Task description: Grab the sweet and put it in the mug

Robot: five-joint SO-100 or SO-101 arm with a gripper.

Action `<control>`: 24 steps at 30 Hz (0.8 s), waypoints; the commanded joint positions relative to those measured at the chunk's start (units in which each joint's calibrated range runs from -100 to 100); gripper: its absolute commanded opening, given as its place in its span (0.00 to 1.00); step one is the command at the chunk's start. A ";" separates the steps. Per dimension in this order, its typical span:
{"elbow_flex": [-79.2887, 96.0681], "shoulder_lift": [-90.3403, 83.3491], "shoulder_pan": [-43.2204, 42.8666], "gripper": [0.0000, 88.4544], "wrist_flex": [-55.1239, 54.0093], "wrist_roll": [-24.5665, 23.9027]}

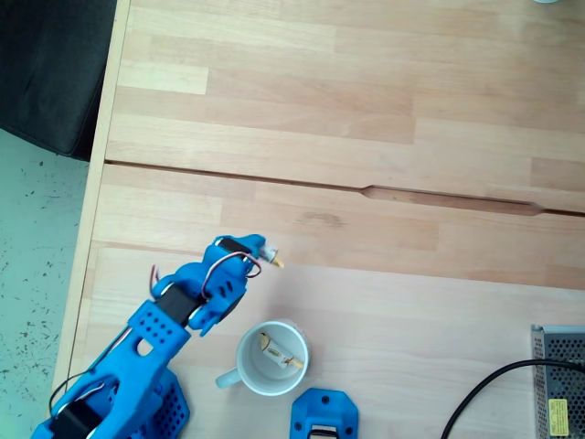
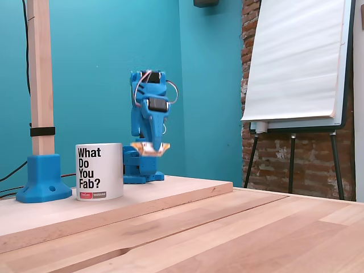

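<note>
Candy is pinched in my jaws (image 2: 150, 148), which are squeezed shut on the sweet (image 1: 271, 259). I hold it up in the air, above the desk (image 1: 384, 302) and near the mug (image 1: 272, 358). In a fixed view from above, the sweet is up and a bit left of the mug's round mouth, not over it yet. Another sweet (image 1: 279, 353) lies inside the mug. I think I should swing over until my sweet hangs right above the white rim, then dip a little and let go gently, so nothing bumps the mug or bounces out.
</note>
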 commanded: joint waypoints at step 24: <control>5.05 -29.30 20.95 0.00 0.27 0.54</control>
